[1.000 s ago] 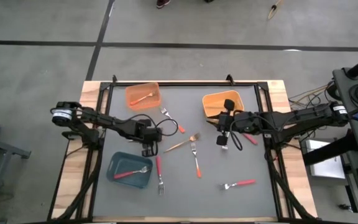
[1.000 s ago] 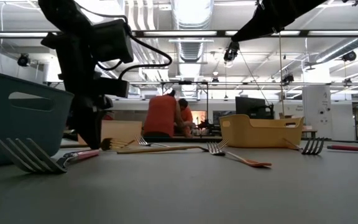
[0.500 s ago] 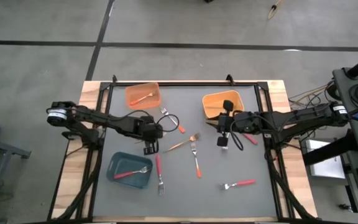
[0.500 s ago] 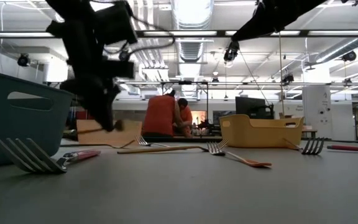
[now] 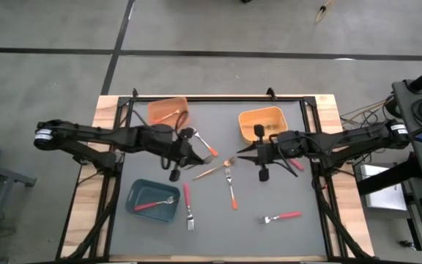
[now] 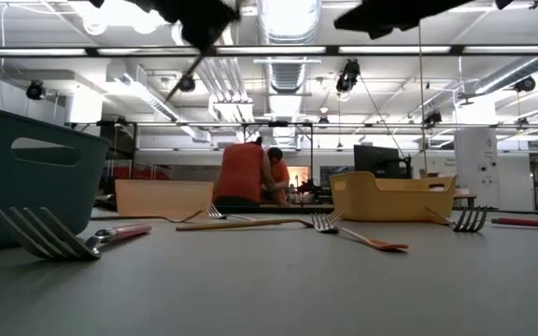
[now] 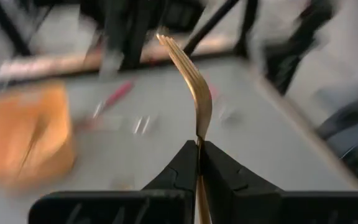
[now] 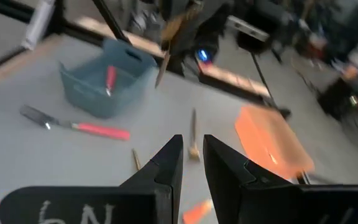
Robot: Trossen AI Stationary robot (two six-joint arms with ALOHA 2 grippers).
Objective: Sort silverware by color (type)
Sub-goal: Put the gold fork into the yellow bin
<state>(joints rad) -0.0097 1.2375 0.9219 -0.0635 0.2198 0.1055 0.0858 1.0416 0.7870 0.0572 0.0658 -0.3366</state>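
Gold fork (image 7: pixel 194 81): pinched by its handle between the tips of the left gripper (image 7: pixel 199 149), tines pointing away from the fingers, lifted clear of the mat.
Left gripper: clenched on that gold fork, raised over the mat between the orange bin (image 5: pixel 168 112) and the teal bin (image 5: pixel 152 199).
Right gripper (image 8: pixel 192 155): fingers a narrow gap apart with nothing between them, hovering near the mat's middle, just in front of the yellow-orange bin (image 5: pixel 262 122).
Orange bin: back left of the mat, one fork inside.
Teal bin: front left, one red-handled fork (image 5: pixel 154 203) inside.
Loose forks on the mat (image 5: pixel 291 242): a gold fork (image 5: pixel 215 169) lying at the centre; an orange-handled fork (image 5: pixel 230 188) just beside it; a red-handled one (image 5: pixel 187 204) next to the teal bin; another red-handled fork (image 5: pixel 281 217) front right, well apart from the rest.
Room beyond: two people in orange tops (image 6: pixel 244 174), far behind the table.
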